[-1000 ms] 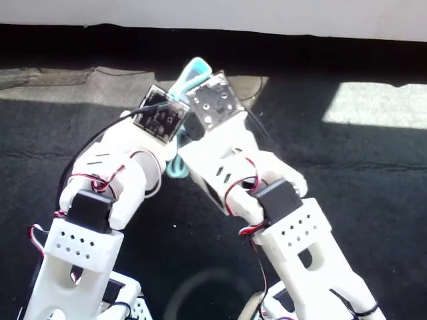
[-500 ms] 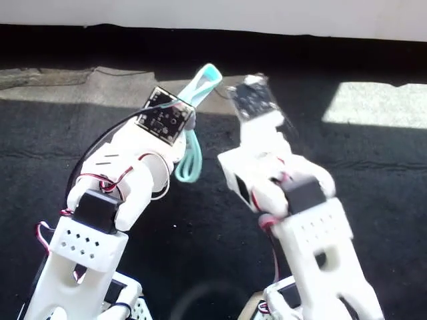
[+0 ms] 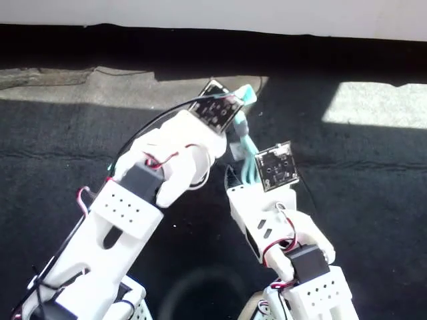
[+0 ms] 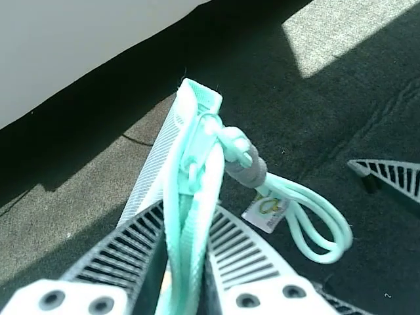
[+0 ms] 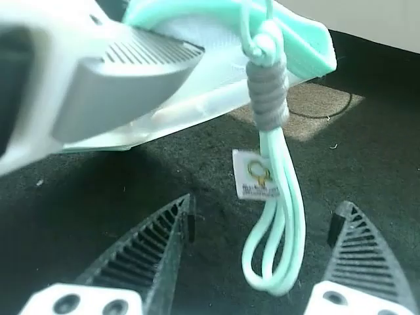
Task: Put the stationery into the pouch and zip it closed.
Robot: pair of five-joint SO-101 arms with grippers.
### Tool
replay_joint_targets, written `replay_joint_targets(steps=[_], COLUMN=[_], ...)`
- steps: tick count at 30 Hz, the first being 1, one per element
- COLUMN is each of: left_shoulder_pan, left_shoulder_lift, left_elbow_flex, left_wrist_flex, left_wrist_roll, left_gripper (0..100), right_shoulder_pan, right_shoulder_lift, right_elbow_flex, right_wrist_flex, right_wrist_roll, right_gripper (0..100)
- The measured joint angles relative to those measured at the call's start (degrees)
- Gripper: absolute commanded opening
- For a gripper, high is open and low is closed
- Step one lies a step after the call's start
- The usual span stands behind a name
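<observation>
My left pincer (image 4: 187, 211) is clamped on the mint mesh pouch (image 4: 164, 144), holding it edge-up above the dark desk (image 4: 367, 98). The zip slider (image 4: 211, 131) sits near the pouch's far corner. Its cord loop (image 4: 315, 230) dangles from it with a small tag (image 4: 266, 213). My right pincer (image 5: 266, 205) is spread wide below the pouch, one jaw on either side of the loop, touching nothing. Whether the stationery is inside I cannot tell. I judge the filling done and the zipping in hand or nearly finished, but I cannot tell if the zip is fully shut.
</observation>
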Motion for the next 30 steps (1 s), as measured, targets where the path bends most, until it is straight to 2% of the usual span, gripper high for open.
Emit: replay_joint_targets(steps=[9,16,21,30], left_shoulder_pan=[-1.05,-1.05,-1.05,-1.05], left_shoulder_lift=[0.79,0.79,0.79,0.79], left_elbow_flex=[-1.23,-1.23,-1.23,-1.23], left_wrist_flex=[2.29,2.55,2.55,2.55], left_wrist_roll=[0.0,0.0,0.0,0.0], left_gripper=[1,1,1,1], right_shoulder_pan=[5.36,5.45,3.78,1.93], right_shoulder_lift=[7.12,17.85,23.38,24.7], right_elbow_flex=[0.35,-8.0,-12.31,-16.35], right_wrist_flex=[-11.16,-11.6,-11.6,-12.66], right_wrist_roll=[-0.26,-9.93,-11.16,-11.16], right_gripper=[31.8,32.0,32.0,32.0])
